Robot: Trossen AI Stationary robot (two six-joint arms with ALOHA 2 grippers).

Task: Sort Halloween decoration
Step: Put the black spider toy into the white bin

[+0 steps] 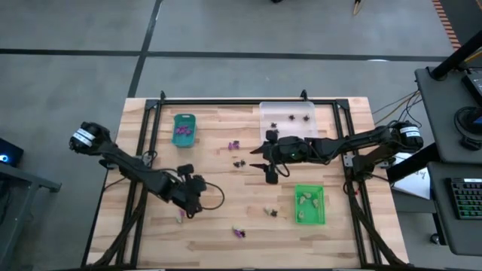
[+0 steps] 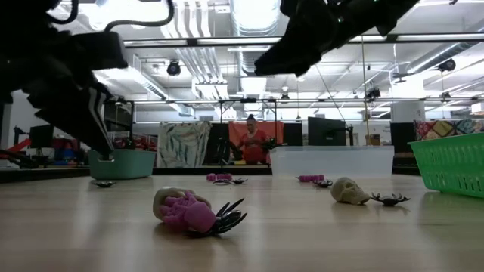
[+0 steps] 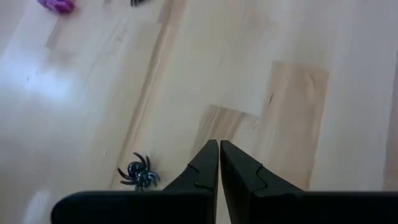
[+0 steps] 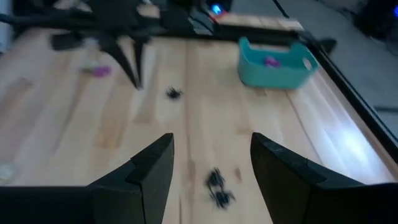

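Tiny trinkets lie scattered on the wooden table. In the high view I see a purple one (image 1: 233, 144), black ones (image 1: 239, 161) (image 1: 269, 211) and a purple one (image 1: 238, 232) near the front. My left gripper (image 3: 219, 148) is shut and holds nothing; it hovers over bare wood beside a black spider (image 3: 140, 174). My right gripper (image 4: 211, 149) is open above the table's middle, with black spiders (image 4: 217, 183) on the table between and below its fingers. In the low view a cream skull, a purple trinket and a black spider (image 2: 193, 211) lie together.
Teal tray (image 1: 184, 129) at the far left holds purple trinkets, clear tray (image 1: 288, 119) at the far middle holds black ones, green tray (image 1: 309, 204) at the near right holds cream ones. A black frame (image 1: 226, 102) borders the table. A person (image 2: 249, 145) stands far behind.
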